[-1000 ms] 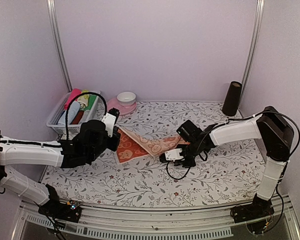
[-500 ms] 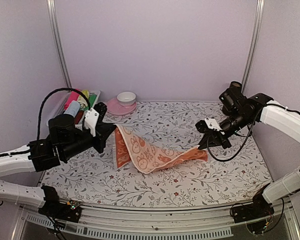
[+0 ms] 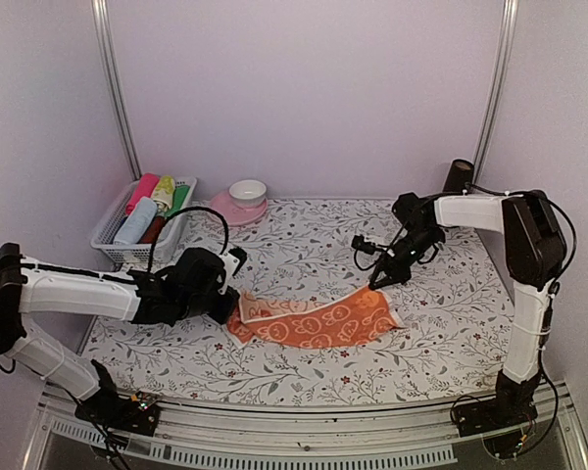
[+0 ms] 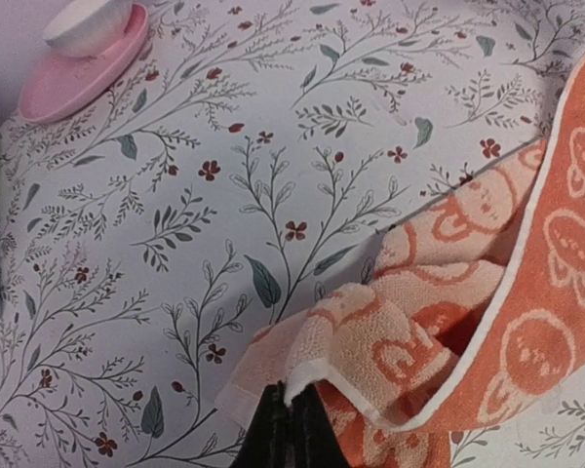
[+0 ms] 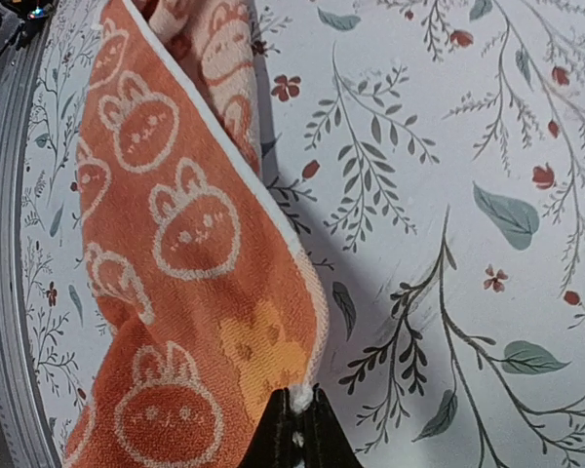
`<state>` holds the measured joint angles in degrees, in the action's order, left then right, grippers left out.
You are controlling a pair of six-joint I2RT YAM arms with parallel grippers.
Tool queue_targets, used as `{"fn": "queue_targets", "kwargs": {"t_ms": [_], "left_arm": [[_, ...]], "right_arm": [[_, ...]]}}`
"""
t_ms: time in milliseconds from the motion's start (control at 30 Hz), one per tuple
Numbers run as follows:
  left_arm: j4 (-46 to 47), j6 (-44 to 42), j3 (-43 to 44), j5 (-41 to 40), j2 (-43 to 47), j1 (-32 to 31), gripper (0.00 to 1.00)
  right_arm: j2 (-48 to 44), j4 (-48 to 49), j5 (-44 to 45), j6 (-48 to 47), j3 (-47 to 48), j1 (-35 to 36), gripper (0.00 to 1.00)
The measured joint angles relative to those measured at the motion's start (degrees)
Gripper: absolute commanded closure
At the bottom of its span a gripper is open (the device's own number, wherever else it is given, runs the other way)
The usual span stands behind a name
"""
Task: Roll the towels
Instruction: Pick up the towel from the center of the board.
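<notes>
Towel (image 3: 318, 321) lies stretched on the table (image 3: 451, 333), left end pinched in the left jaws, right corner in the right jaws. Both grips hold only the thin hem, so I think a corner may slip and the roll start crooked. It is soft orange terry with pale bunny prints, limp and wrinkled.

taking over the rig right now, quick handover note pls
Grippers: left gripper shut on one corner of the orange bunny-print towel; right gripper shut on the opposite end.
Towels: orange one spread between them on the floral sheet, left end bunched. Pale blue towel in the basket, apparently rolled.
Now: orange towel being laid out.
Left: roll it.
</notes>
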<state>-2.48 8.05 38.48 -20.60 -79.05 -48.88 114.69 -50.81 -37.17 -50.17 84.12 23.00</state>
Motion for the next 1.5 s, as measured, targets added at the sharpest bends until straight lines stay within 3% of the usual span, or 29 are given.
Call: {"fn": "queue_targets", "kwargs": {"t_ms": [200,333,500,700,800,900,967,1067,1200,1500], "left_arm": [[1.81,0.57,0.11,0.87,-4.76,0.20,1.00],[3.19,0.63,0.39,1.11,-5.33,0.26,1.00],[4.26,1.03,0.39,1.81,-5.35,0.26,1.00],[5.09,1.57,0.39,2.23,-5.35,0.26,1.00],[5.25,1.68,0.39,2.38,-5.35,0.26,1.00],[5.29,1.68,0.39,2.47,-5.35,0.26,1.00],[5.35,1.68,0.39,2.62,-5.35,0.26,1.00],[5.51,1.70,0.39,2.84,-5.38,0.26,1.00],[5.68,1.70,0.39,3.06,-5.38,0.26,1.00],[5.88,1.68,0.39,3.23,-5.44,0.26,1.00]], "right_arm": [[6.73,-1.88,-0.07,1.33,0.48,-0.13,0.82],[7.78,-2.43,-0.85,1.49,0.92,-0.15,0.63],[7.80,-2.51,-1.14,1.55,0.94,-0.22,0.56],[7.76,-1.84,-0.87,1.86,0.92,-0.31,0.63],[7.63,-0.76,-0.33,2.73,0.83,-0.31,0.73],[7.50,0.04,0.28,3.28,0.76,-0.33,0.89],[7.50,0.37,0.68,3.63,0.76,-0.33,0.93],[7.50,0.70,1.09,4.24,0.76,-0.50,0.92],[7.28,0.85,1.60,4.44,0.55,-0.92,0.82],[5.25,0.98,2.01,4.55,-0.33,-3.21,0.82]]}}
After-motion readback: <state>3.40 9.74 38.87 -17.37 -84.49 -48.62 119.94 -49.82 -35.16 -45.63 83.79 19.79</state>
